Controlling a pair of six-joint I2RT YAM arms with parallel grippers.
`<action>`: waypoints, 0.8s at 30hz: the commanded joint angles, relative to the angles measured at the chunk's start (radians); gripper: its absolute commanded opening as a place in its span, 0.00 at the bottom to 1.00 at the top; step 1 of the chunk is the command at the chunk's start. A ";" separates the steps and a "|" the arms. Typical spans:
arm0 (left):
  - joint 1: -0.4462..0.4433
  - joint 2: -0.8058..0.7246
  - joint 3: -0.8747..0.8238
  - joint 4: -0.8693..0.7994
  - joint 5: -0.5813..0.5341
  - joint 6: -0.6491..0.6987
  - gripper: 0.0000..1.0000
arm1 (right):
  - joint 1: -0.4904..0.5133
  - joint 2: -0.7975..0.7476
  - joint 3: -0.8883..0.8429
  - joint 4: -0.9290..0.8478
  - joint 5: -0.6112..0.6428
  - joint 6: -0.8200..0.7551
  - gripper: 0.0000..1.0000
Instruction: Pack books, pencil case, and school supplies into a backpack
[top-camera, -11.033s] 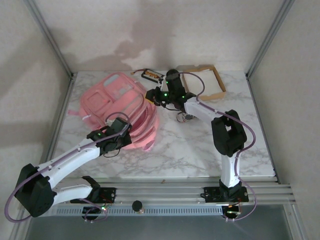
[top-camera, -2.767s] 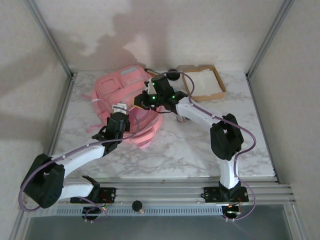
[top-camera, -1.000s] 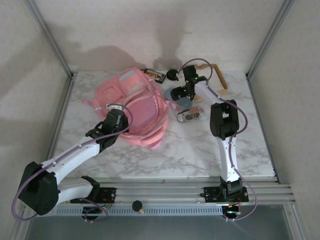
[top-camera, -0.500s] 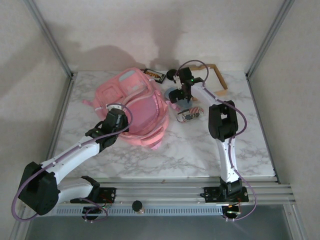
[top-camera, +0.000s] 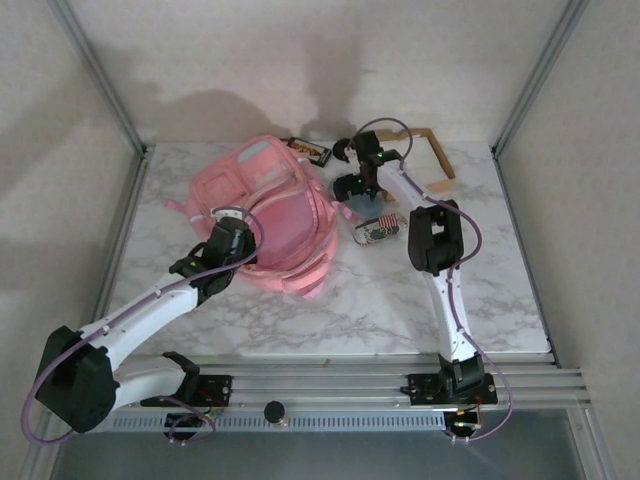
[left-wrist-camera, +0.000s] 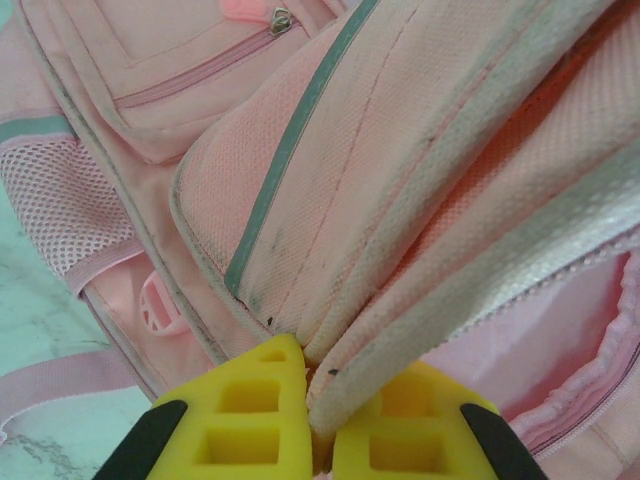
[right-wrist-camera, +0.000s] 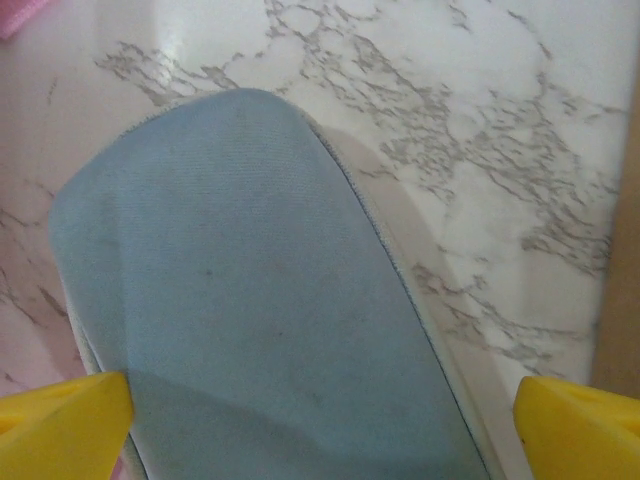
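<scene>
- The large soft pink fabric backpack (top-camera: 270, 205) with pale grey-blue panels lies on the white marble-patterned table (top-camera: 400, 300). In the top view it sits toward 10 o'clock from the table's middle.
- The left gripper (top-camera: 230, 222) is at the backpack's 7 o'clock side. In the left wrist view its yellow fingers (left-wrist-camera: 255, 410) are clenched on a folded edge of the bag, with pink mesh fabric pinched between them.
- A thin dark rectangular book with gold print (top-camera: 307, 151) lies near the table's far edge, just beside the backpack at its 1 o'clock.
- The right gripper (top-camera: 352, 187) hangs at the backpack's 3 o'clock, over a pale blue oval fabric pouch (right-wrist-camera: 260, 290).
- In the right wrist view its yellow fingertips (right-wrist-camera: 60, 420) are spread wide to either side of the pouch and grasp nothing. Whether they touch the pouch cannot be told.
- A small patterned pouch (top-camera: 378, 230) lies at 5 o'clock from the blue one, close beside it.
- A shallow brown cardboard tray (top-camera: 440, 165) sits at 2 o'clock from the right gripper, by the far edge.
</scene>
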 joint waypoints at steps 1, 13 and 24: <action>-0.012 -0.037 0.024 0.000 0.012 -0.046 0.00 | 0.002 0.057 0.062 -0.049 0.005 0.018 0.99; -0.013 -0.024 0.023 0.003 0.012 -0.043 0.00 | 0.025 0.044 -0.009 0.003 -0.089 -0.007 0.99; -0.013 -0.026 0.012 0.001 0.016 -0.033 0.00 | 0.023 0.011 -0.061 0.032 -0.096 0.037 0.94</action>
